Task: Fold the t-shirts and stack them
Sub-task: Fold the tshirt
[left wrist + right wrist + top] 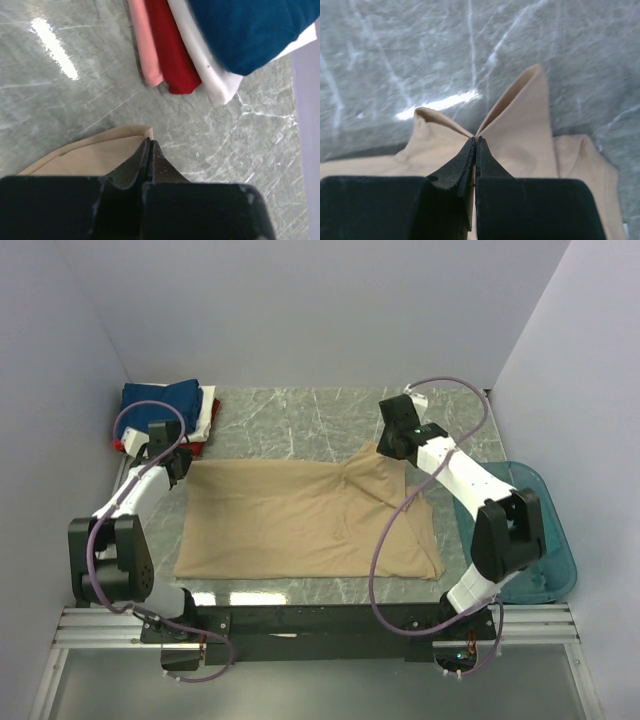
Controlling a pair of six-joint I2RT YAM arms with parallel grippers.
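Top view: tan shirt [300, 520] lies spread mid-table; folded stack [170, 405] at 10 o'clock, tub [555, 565] at 4 o'clock.
Left wrist: left gripper [150, 146], jaws pressed together, pinching the shirt's corner.
Right wrist: right gripper [476, 142], jaws pinching a tented fold of shirt.

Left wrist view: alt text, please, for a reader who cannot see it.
The left end effector, shut, pinches a corner of the tan t-shirt on a grey marbled table. Beyond lie four folded, overlapping shirts: pink shirt, red shirt, white shirt, and navy shirt on top.
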